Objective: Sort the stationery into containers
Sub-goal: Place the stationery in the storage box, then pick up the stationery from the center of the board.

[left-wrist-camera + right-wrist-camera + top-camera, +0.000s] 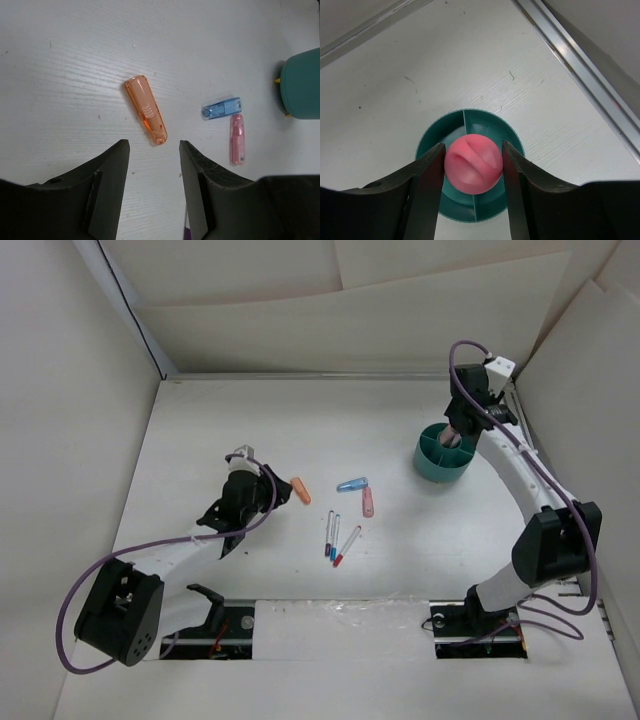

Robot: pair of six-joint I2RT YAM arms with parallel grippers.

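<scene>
My right gripper (472, 145) is shut on a thick, round pink thing, right above the round teal cup (485, 114) with inner dividers. In the top view the cup (444, 458) stands at the right, with that gripper (455, 435) over it. My left gripper (154, 150) is open and empty, just short of the orange marker (145, 109) lying on the table. A light blue marker (222, 108) and a pink marker (237, 139) lie further right. Three thin white pens (336, 535) lie in the middle.
White walls enclose the table on the left, back and right. A metal rail (580, 65) runs along the right wall close to the cup. The teal cup also shows at the right edge of the left wrist view (301, 85).
</scene>
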